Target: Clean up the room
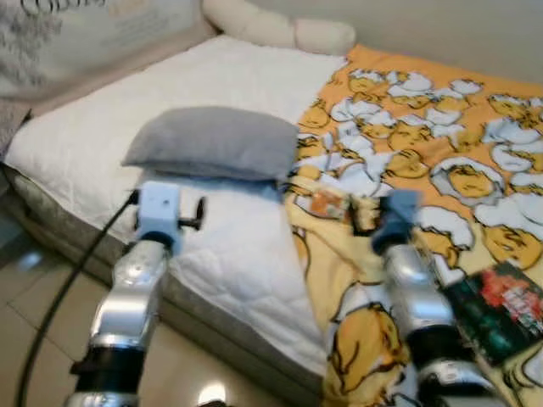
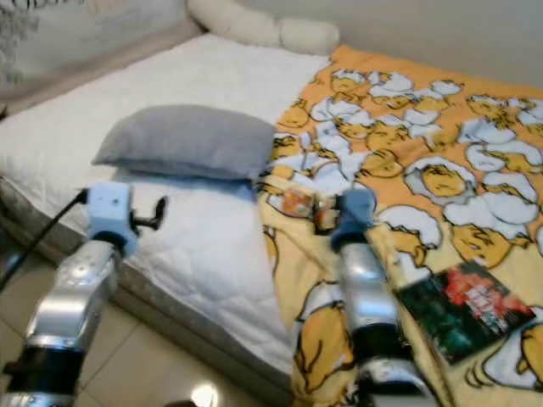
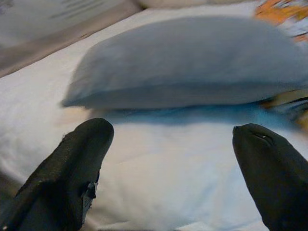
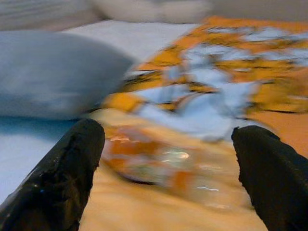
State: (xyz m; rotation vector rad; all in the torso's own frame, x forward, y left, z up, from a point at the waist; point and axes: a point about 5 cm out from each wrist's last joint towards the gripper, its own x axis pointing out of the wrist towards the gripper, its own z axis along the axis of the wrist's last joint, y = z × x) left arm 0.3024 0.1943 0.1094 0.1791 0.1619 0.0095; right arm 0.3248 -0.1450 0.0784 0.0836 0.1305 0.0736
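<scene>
A grey pillow (image 1: pixel 216 142) lies on the white mattress (image 1: pixel 102 127), its right end touching the orange and yellow cartoon blanket (image 1: pixel 424 127). A small orange snack wrapper (image 1: pixel 327 203) rests on the blanket's left edge, just past my right wrist. In the right wrist view, my right gripper (image 4: pixel 168 139) is open, with the blurred wrapper (image 4: pixel 159 166) lying low between its fingers and untouched. My left gripper (image 3: pixel 173 134) is open too, hovering over the white mattress a short way in front of the grey pillow (image 3: pixel 192 62), and holds nothing.
A dark green and red book (image 1: pixel 501 309) lies on the blanket at the right, beside my right arm. Cream pillows (image 1: pixel 280 30) sit at the bed's far end. The bed edge (image 1: pixel 212 326) runs below my arms, above tiled floor (image 1: pixel 42 314). A black cable (image 1: pixel 68 288) trails from my left wrist.
</scene>
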